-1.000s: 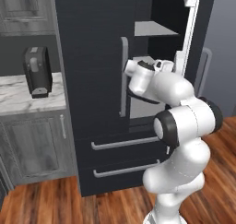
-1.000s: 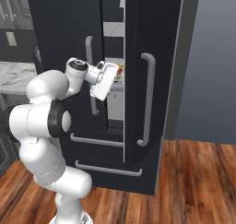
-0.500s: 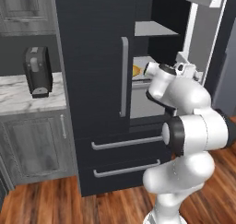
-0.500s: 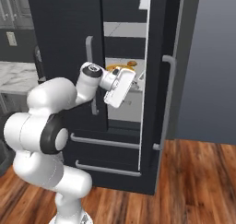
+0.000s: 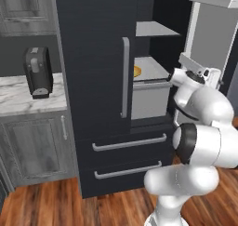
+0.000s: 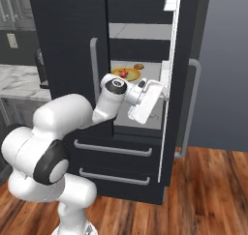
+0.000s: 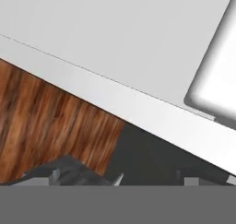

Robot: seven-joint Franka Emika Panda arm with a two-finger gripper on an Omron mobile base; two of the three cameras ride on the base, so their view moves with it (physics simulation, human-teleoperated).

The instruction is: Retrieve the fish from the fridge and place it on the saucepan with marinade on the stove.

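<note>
The fish [image 6: 124, 73] now shows on its shelf, the fridge [image 6: 72, 45] door swung wider, hand [image 6: 162, 93] state unclear.

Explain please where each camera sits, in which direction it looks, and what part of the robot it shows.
Left base view: behind the arm, to its left, looking forward at the fridge and a coffee machine; the white arm rises lower right.
Right base view: behind, to the right, facing the open fridge; the arm rises lower left, the tool at the right door.
Hand view: on the hand, looking along the tool at the door's light inner face and wooden floor; dark fingertips at the bottom.
Both base views share the fridge, arm and orange-brown dish.
</note>
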